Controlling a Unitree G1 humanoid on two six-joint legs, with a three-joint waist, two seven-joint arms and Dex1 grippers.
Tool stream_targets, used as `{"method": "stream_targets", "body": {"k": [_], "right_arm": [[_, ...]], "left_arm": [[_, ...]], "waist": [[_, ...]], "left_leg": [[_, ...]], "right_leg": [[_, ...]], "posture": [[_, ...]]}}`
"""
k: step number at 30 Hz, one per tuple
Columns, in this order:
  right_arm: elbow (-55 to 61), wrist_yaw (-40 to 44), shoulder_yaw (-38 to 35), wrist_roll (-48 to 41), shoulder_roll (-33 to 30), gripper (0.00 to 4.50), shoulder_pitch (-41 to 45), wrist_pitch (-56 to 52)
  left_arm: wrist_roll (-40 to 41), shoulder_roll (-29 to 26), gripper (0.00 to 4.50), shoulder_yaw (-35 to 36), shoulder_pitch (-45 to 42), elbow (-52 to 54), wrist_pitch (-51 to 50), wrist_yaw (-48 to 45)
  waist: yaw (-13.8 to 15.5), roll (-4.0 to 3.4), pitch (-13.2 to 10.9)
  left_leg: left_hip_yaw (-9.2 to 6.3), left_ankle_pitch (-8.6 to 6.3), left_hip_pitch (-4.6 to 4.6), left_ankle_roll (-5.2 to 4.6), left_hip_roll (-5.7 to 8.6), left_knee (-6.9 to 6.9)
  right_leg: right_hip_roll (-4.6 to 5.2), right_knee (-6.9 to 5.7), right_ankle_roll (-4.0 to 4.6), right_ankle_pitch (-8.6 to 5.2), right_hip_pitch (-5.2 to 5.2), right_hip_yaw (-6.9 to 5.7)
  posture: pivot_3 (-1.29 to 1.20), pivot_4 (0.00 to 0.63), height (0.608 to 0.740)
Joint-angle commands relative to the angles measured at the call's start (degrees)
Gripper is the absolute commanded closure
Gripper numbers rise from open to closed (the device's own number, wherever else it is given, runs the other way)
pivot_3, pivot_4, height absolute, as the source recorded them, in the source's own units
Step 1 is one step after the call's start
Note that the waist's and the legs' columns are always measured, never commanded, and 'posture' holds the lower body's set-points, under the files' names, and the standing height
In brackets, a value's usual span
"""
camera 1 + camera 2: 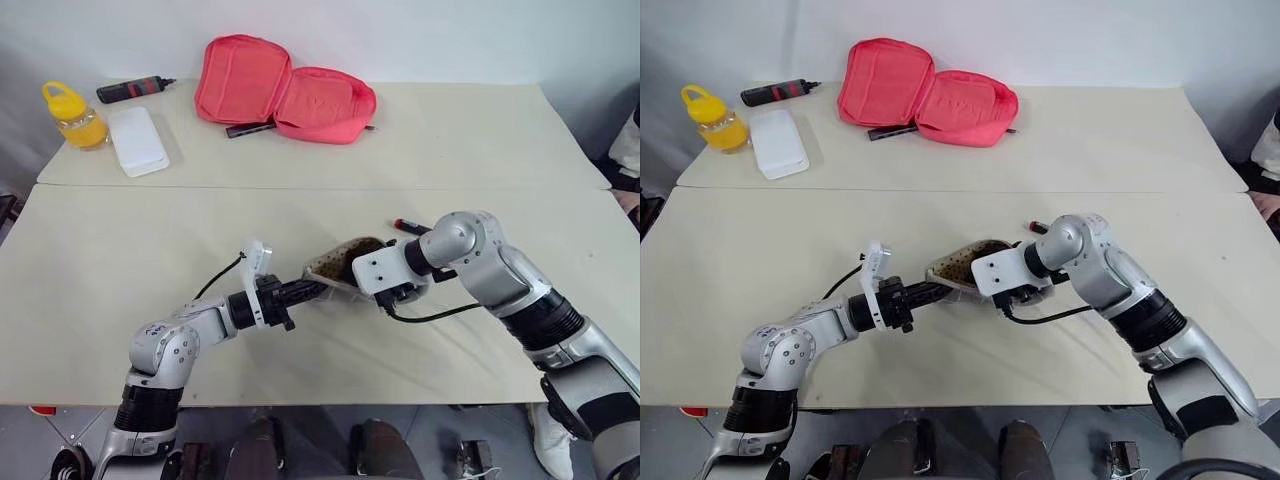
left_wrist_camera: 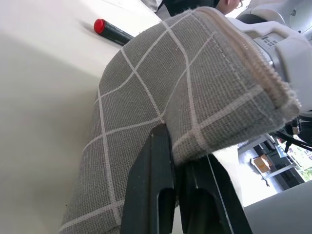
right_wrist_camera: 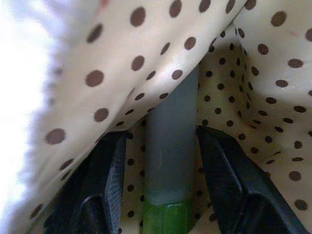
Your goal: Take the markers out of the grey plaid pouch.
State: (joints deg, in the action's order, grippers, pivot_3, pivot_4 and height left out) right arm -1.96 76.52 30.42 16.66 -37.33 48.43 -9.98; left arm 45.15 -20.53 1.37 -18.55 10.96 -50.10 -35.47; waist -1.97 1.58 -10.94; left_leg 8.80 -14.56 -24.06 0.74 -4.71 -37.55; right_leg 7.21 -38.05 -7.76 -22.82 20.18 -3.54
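The grey plaid pouch [image 1: 338, 264] is held up off the table's middle, its mouth spread and the brown-dotted lining [image 3: 253, 73] showing. My left gripper [image 2: 178, 146] is shut on the pouch's left end, pinching the fabric. My right gripper [image 3: 161, 134] reaches down inside the pouch. Its black fingers [image 3: 107, 170] stand open on either side of a pale blue-green marker [image 3: 170, 146] with a green band, the right finger touching it and the left a little apart. A dark marker with a red end [image 1: 410, 226] lies on the table just behind the pouch.
At the back of the table lie an open coral-red zip case [image 1: 285, 90] and a long dark pen [image 1: 250, 129]. A black-and-red tube [image 1: 133, 89], a yellow bottle [image 1: 73, 115] and a white box [image 1: 137, 140] are at the back left. A person [image 1: 628, 150] is at the right edge.
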Motion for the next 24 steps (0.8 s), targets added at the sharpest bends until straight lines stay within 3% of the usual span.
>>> {"method": "stream_targets", "body": {"k": [1, 4, 8, 18, 24], "right_arm": [[-2.4, 0.5, 2.4, 2.4, 0.2, 2.16, -1.5, -1.1], [-2.2, 0.6, 1.8, 1.3, 0.9, 2.33, -1.9, -2.6], [-0.4, 1.2, 0.3, 0.3, 0.2, 3.42, -2.0, -4.0], [9.3, 3.4, -10.2, -9.7, -3.6, 3.45, -0.9, -11.2], [10.6, 4.2, -15.1, -14.2, -9.4, 3.45, -2.1, -14.2]], "left_arm": [[-0.2, -0.1, 4.50, 0.2, 0.3, 2.0, 1.5, -1.1], [-0.7, 0.0, 4.50, -0.2, 0.5, 2.5, 1.9, -1.0], [-1.0, -0.3, 4.50, -0.3, 0.7, 2.6, 2.0, -1.0], [-4.1, -2.1, 4.50, -1.0, 1.2, 3.2, 4.5, -1.8], [-4.3, -2.1, 4.50, -1.1, 1.3, 3.1, 5.2, -2.0]], "waist": [[0.0, 0.00, 0.0], [0.0, 0.01, 0.0], [0.0, 0.03, 0.0], [0.3, 0.03, 0.0], [0.4, 0.03, 0.0]], "left_leg": [[0.00, 0.00, 0.02, 0.00, 0.00, -0.03], [-0.04, -0.01, 0.32, -0.01, 0.00, -0.02], [0.00, -0.02, 0.79, 0.02, 0.01, 0.24], [0.01, -0.04, 0.71, 0.05, 0.05, 0.47], [0.01, -0.07, 0.66, 0.03, 0.07, 0.48]], "right_leg": [[0.00, 0.00, 0.00, 0.00, -0.05, 0.00], [-0.01, 0.09, 0.01, 0.00, -0.40, -0.02], [0.00, 0.21, 0.03, -0.01, -0.79, 0.02], [0.03, 0.34, 0.03, -0.01, -0.67, 0.00], [0.07, 0.44, 0.03, -0.01, -0.68, -0.02]], "posture": [[0.00, 0.150, 0.740], [0.00, 0.150, 0.740], [0.00, 0.150, 0.740], [0.00, 0.150, 0.740], [0.00, 0.150, 0.740]]}}
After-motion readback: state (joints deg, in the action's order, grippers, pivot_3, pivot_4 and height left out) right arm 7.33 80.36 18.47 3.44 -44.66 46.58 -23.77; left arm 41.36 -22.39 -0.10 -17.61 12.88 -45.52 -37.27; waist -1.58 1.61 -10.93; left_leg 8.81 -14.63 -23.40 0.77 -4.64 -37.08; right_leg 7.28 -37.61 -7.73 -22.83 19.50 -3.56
